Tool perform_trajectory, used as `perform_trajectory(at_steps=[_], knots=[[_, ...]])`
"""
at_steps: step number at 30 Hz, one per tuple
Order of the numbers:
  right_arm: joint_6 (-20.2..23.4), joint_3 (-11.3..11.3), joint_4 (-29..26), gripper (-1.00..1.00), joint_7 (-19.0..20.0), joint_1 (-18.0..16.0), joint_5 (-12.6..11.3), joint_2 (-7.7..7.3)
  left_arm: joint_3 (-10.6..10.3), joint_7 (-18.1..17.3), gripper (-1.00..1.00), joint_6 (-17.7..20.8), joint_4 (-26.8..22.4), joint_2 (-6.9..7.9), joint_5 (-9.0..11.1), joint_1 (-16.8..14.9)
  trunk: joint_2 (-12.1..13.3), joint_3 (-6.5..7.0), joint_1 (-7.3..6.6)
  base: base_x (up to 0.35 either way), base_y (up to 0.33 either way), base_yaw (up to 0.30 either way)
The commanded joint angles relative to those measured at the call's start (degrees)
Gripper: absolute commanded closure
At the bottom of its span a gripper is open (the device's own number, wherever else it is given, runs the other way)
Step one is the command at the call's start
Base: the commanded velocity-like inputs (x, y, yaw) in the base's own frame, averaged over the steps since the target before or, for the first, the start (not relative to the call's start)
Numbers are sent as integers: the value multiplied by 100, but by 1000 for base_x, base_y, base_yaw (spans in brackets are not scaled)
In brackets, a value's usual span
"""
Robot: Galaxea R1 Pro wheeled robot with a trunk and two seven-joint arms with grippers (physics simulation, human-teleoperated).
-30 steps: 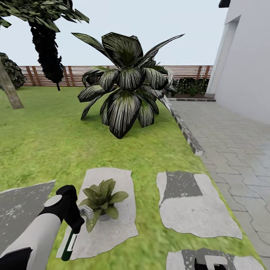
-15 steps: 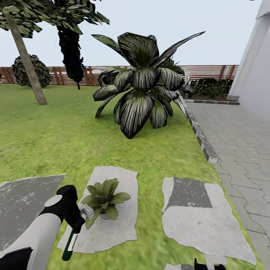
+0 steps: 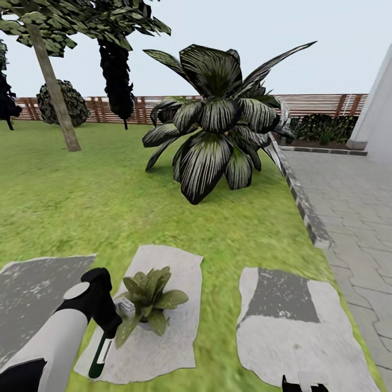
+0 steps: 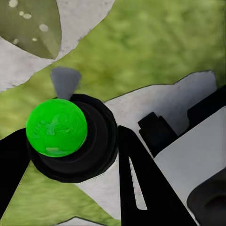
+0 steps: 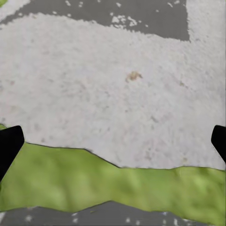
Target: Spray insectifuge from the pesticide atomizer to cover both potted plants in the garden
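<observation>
- My left end effector (image 4: 70,155) is clenched on the pesticide atomizer (image 4: 70,136). In the left wrist view its black fingers (image 4: 141,179) press either side of the dark body, just below the green cap (image 4: 56,127).
- I judge the atomizer light, rigid and smooth plastic. A grip around the body like this one should hold, though it could twist if I squeeze unevenly.
- In the head view the atomizer (image 3: 102,351) hangs under my left wrist, the wrist's white camera mount just beside the leaves of one potted plant (image 3: 149,296). I cannot tell whether they touch.
- That plant stands on a grey stepping stone (image 3: 169,348) in the lawn. Its pot is mostly hidden under the leaves, which look soft and easy to bend.
- My right end effector (image 5: 113,141) is spread wide and empty above another stone, with just the dark tips visible at the frame edges.
- Beyond stand the big striped plant (image 3: 218,125) and the fence (image 3: 326,103).
</observation>
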Motion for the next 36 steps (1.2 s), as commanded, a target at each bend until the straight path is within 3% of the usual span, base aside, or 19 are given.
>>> perform_trajectory(at_steps=[1,10,18,28,36], knots=[[-16,-46,6,-100,-17,-4,62,0,19,-65,100,58,-4,-3,-56,-23,-2,-5,1,190,-7,1],[-16,-46,13,-100,-14,-4,67,-19,-61,-450,100,12,-2,-19,-159,-133,-2,-5,1,45,-1,0],[-16,-46,15,-100,-11,-4,67,-23,-68,-474,100,14,-2,-5,-156,-138,-2,-5,1,0,-22,0],[-16,-46,8,-100,-15,-4,67,-9,-68,-471,100,39,-2,-16,-148,-124,-2,-5,1,0,-256,18],[-16,-46,10,-100,-15,-6,67,0,-68,-462,100,50,-2,8,-147,-125,-2,-5,1,-39,-273,247]])
